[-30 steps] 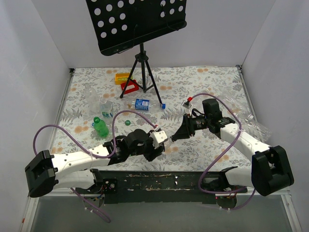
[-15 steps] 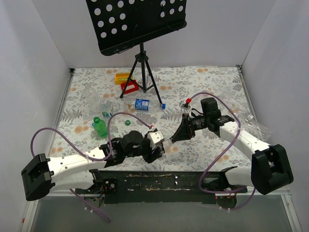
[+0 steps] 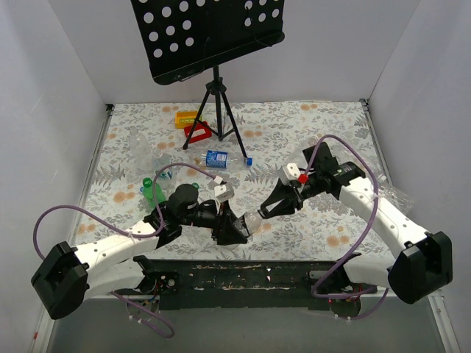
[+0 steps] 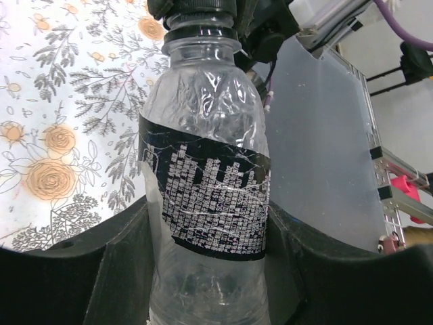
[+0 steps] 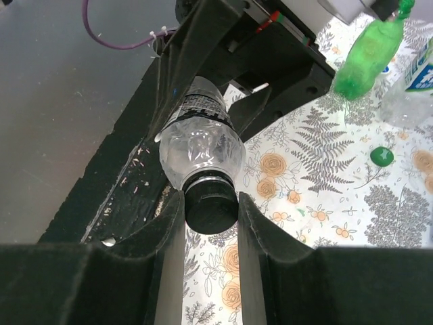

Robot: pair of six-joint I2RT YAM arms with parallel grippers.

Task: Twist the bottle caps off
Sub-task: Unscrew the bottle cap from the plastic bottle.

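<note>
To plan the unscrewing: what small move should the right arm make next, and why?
Probably turn the right gripper to unscrew the black round plastic cap: its jaws flank it, and the left gripper holds the clear plastic bottle.

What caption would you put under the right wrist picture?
The right gripper pinches the black cap of a clear bottle held by the left gripper.

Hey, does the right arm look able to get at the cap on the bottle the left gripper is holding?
Probably yes. The left gripper holds the bottle with its black cap pointed at the right gripper, whose fingers seem to sit against it on both sides, with nothing in between.
</note>
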